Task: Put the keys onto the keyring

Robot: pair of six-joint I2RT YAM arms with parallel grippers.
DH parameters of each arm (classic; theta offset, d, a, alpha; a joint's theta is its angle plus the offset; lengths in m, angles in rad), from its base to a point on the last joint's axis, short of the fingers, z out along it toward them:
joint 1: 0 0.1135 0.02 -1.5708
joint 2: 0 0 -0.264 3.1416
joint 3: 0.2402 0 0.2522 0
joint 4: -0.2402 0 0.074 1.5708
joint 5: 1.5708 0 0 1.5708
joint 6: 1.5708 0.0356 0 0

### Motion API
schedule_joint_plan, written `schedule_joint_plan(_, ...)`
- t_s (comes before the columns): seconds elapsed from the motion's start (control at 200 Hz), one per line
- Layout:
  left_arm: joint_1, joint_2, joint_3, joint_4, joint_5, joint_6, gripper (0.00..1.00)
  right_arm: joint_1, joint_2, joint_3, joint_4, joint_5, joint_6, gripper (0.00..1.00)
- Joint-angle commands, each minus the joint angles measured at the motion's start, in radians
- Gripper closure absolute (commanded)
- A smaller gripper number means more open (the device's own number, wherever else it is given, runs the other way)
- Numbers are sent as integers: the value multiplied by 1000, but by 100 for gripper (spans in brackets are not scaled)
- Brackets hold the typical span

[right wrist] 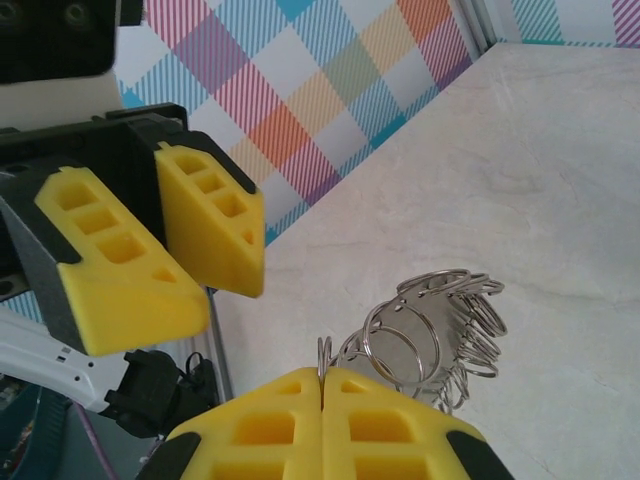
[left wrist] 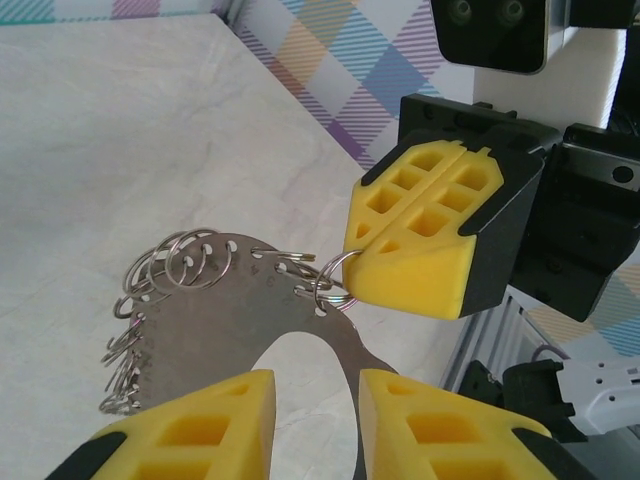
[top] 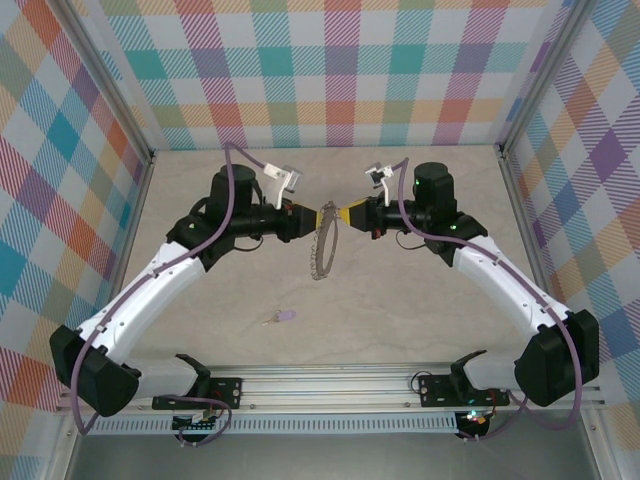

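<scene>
The two arms reach in from either side and meet over the middle of the desk (top: 420,310), somewhat nearer its far edge than its near one. Between them hangs the keyring (left wrist: 230,320), a flat grey hoop standing roughly on edge, its rim crowded with small silvery loops (right wrist: 430,325) that bunch up along one side.

The right tool (right wrist: 322,380) has its yellow pads pressed tight together, pinching one of those loops at the top of the hoop, so the keyring is carried by that arm. From where I stand I cannot tell whether the hoop's lower rim touches the desk.

The left tool (left wrist: 317,385) faces the right one, almost nose to nose. Its pads stand a narrow way apart with the hoop hanging just beyond their tips, and I see no pad pressed against the metal.

The key (top: 284,317), tiny with a lilac head, lies flat on the desk toward the near edge, a little left of the middle and well apart from the keyring and both tools.
</scene>
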Motion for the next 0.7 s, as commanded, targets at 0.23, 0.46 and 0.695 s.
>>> schedule_joint_plan(0.23, 3, 58, 28, 145, 104, -37, 71, -7, -33, -21, 83, -77, 54, 100)
schedule_joint_plan(0.46, 3, 86, 34, 174, 120, -55, 71, -7, -33, -30, 111, -97, 75, 100)
schedule_joint_plan(0.695, 2, 109, 29, 213, 159, -83, 71, -7, -31, -30, 130, -104, 90, 100)
